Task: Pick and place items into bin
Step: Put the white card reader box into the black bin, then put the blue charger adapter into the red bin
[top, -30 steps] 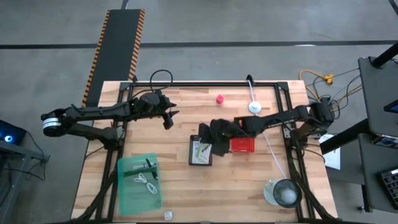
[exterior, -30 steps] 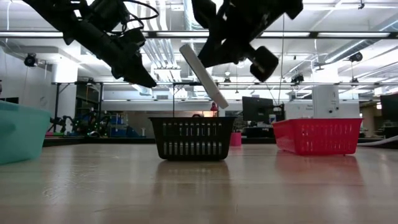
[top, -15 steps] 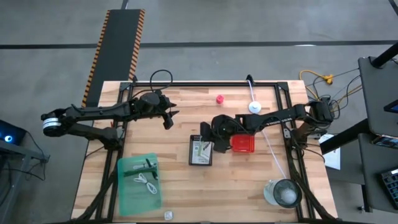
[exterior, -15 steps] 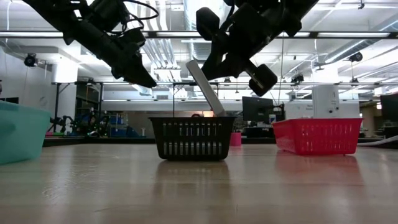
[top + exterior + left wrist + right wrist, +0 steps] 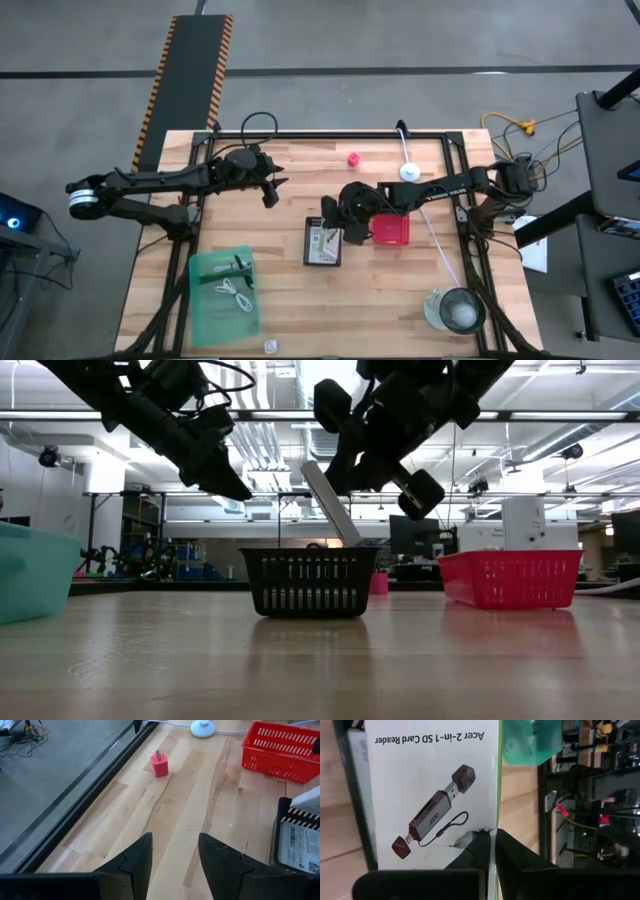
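Note:
My right gripper (image 5: 333, 212) is shut on a white printed card box (image 5: 430, 785) with a green edge, over the black basket (image 5: 322, 245). In the low view the box (image 5: 330, 505) slants, its lower end at the basket's rim (image 5: 310, 550). Another white printed item (image 5: 296, 845) lies inside that basket. My left gripper (image 5: 175, 855) hovers open over bare wood at the far left, with nothing between its fingers. A small red plug (image 5: 353, 158) stands on the table near the far edge. My right gripper pinches the box between its two fingers at one end of the printed face (image 5: 487, 831), close to the green edge. The fingers come slanting down from the table's right. The box hangs tilted below them, its lower end (image 5: 352, 538) level with the basket's rim.
A red basket (image 5: 392, 230) stands right of the black one. A green bin (image 5: 225, 290) with cables sits near the front left. A white disc on a cord (image 5: 409, 172) lies at the back, a clear round container (image 5: 455, 310) at the front right.
My right gripper has gone down and a little toward the table's left with the box. The box has sunk from just above the black basket until its lower end reaches the rim, and it stands steeper than before.

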Robot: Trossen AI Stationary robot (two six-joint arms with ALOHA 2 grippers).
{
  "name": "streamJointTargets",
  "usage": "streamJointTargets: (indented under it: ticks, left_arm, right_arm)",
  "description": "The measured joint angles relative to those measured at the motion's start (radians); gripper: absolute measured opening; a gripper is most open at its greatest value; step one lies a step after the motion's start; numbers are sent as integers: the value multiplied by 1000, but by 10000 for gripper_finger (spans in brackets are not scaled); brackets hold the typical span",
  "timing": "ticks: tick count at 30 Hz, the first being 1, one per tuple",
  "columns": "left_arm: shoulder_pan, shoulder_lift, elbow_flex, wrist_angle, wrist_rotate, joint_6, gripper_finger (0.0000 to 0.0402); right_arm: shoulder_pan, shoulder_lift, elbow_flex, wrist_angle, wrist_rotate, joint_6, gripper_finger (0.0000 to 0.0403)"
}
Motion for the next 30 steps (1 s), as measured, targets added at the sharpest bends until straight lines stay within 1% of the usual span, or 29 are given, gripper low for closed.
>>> streamJointTargets:
  ticks: [6,9,15,19,23,28,30]
  left_arm:
    - [0,5,0,2,0,0,144]
    - [0,5,0,1,0,0,144]
    - [0,5,0,-1,0,0,144]
    - [0,5,0,0,0,0,144]
    - [0,5,0,0,0,0,144]
    - [0,4,0,0,0,0,144]
    - [0,4,0,0,0,0,144]
  right_arm:
    - [-6,48,7,10,0,1,10]
    - [-12,54,8,8,2,17,18]
    - [-11,51,11,13,0,64,54]
    - [-13,49,11,11,2,67,81]
    - [-11,49,10,11,1,72,100]
    - [-12,49,10,9,2,72,106]
    - [-11,49,15,9,2,103,102]
